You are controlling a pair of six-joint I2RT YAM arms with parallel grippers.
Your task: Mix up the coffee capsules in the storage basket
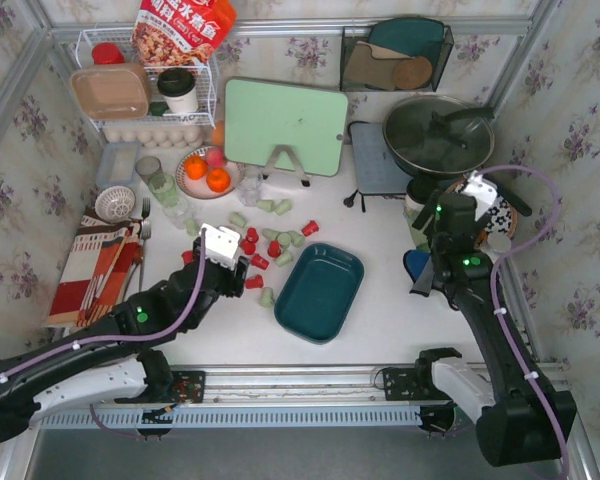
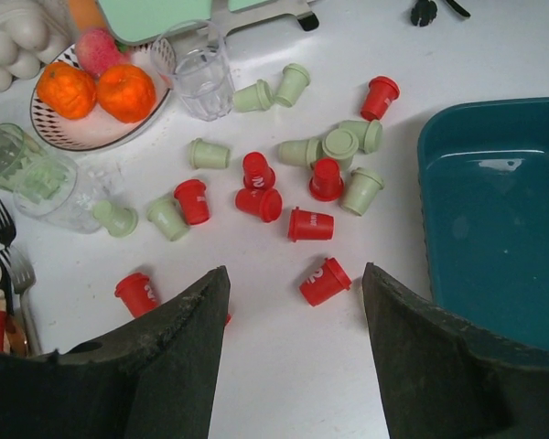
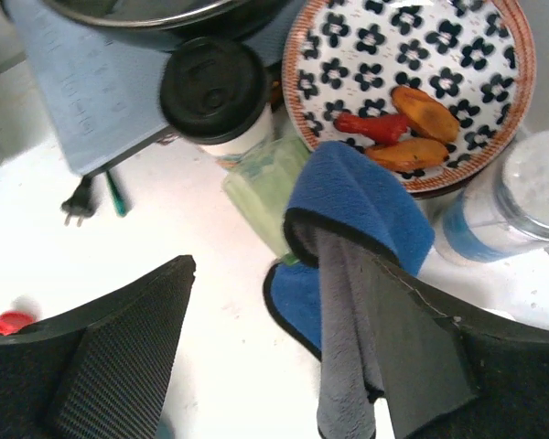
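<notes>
Coffee capsules [image 2: 309, 224]: scattered on tabletop [image 2: 284, 366], centre frame, left of empty storage basket [image 2: 423, 151]. Judged light, rigid, slick; pinch across tapered sides. Left gripper [image 2: 294, 270] fingers [image 2: 183, 347] apart; right gripper [image 3: 276, 261] likewise.

Glossy plastic storage basket [image 2: 494, 210], matt plastic coffee capsules [image 2: 310, 224], clear smooth glass [image 2: 204, 82], soft blue cloth [image 3: 361, 201], smooth white table [image 2: 293, 366]
</notes>
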